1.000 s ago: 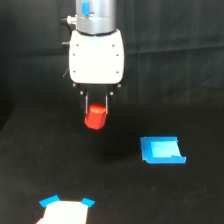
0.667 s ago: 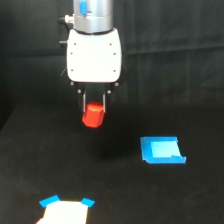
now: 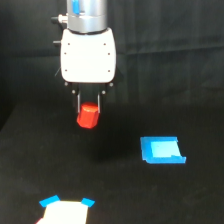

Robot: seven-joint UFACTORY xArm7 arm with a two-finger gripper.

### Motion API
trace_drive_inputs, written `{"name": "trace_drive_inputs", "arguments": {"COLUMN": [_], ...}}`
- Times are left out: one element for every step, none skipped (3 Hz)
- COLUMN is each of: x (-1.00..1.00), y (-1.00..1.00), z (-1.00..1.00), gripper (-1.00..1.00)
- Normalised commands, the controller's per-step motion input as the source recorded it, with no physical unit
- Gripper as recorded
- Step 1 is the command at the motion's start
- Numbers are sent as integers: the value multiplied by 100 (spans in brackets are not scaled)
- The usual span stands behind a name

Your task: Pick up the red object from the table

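The red object (image 3: 88,116) is a small red-orange stubby block. My gripper (image 3: 89,111) is shut on its upper part, with thin fingers (image 3: 78,104) on either side. It hangs well above the black table (image 3: 115,195), left of centre in the exterior view. The white gripper body (image 3: 88,54) is directly above it. The block tilts slightly toward the exterior view's left.
A flat blue square piece (image 3: 161,150) lies on the table to the exterior view's right. A white piece with blue corners (image 3: 65,210) lies at the bottom left. A black backdrop stands behind.
The gripper has shifted slightly toward the exterior view's left with the red object held in it, staying at about the same height above the table. The blue and white pieces have not moved.
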Motion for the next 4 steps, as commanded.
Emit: {"name": "trace_drive_inputs", "arguments": {"x": [-13,-12,-29,-26], "y": [33,10,-25,-16], "z": [-58,-41,100,17], "gripper": [-76,-100,-100,-100]}}
